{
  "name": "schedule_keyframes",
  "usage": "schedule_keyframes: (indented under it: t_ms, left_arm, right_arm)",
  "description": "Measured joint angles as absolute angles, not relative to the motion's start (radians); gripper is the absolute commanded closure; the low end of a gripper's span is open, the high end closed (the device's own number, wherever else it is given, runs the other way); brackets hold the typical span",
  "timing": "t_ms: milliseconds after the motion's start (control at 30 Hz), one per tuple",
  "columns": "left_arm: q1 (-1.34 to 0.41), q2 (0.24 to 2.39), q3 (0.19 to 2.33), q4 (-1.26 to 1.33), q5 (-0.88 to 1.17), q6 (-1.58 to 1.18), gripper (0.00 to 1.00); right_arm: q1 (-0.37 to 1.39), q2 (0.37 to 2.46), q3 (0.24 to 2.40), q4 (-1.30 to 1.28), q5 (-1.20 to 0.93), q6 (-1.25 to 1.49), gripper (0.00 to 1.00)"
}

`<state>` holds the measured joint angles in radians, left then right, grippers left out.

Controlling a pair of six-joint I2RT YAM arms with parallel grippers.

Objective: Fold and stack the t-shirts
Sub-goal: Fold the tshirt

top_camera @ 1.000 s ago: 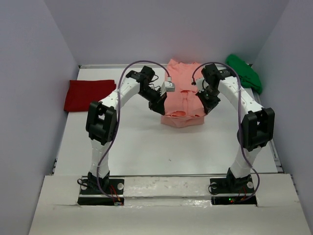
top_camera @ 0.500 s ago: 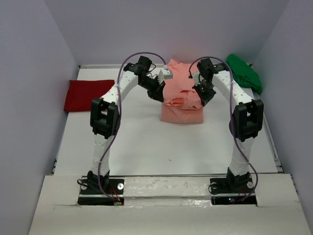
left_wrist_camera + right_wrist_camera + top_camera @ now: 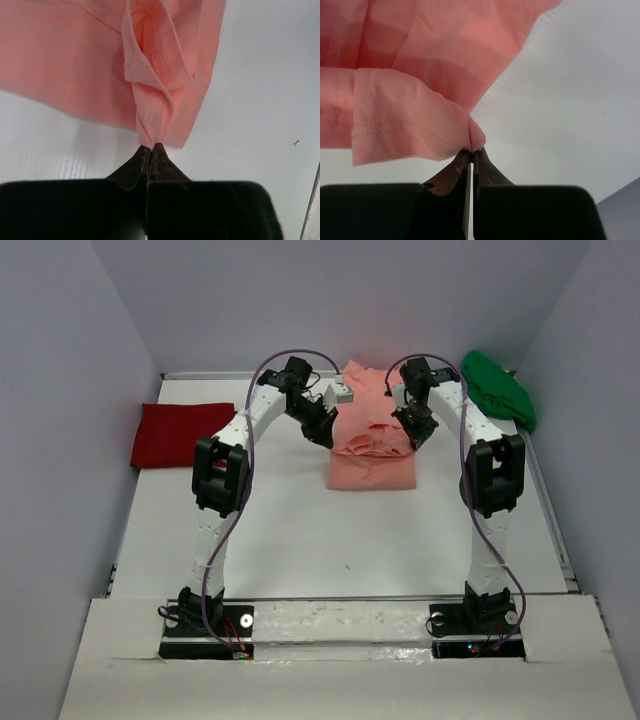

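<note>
T-shirt (image 3: 372,470), salmon-pink, in left claw (image 3: 151,146) and right claw (image 3: 471,151).

The salmon-pink t-shirt (image 3: 372,468) is plain, with hem stitching in the same pink. The deep red t-shirt (image 3: 183,435) and the bright green t-shirt (image 3: 500,390) are plain, solid colours. The table (image 3: 330,540) is white. The left arm (image 3: 215,475) and right arm (image 3: 492,475) are white with black joints and purple cables (image 3: 290,352). The left gripper (image 3: 151,147) and right gripper (image 3: 471,152) are black. The walls (image 3: 60,390) are pale lilac-grey.
</note>
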<state>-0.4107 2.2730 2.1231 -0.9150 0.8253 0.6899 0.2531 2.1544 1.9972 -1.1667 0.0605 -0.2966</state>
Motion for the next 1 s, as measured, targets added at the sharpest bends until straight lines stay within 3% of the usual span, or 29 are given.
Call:
schedule_keyframes:
  t_ms: [200,1000]
  left_arm:
    - [-0.410,2.354,2.254,-0.928,0.807,0.691,1.00]
    - [-0.410,2.442,2.308,-0.829,0.766,0.662,1.00]
  right_arm:
    - [0.239,2.187,2.028,-1.148,0.076,-0.300,1.00]
    - [0.209,2.329,2.171,-1.127,0.099,-0.326,1.00]
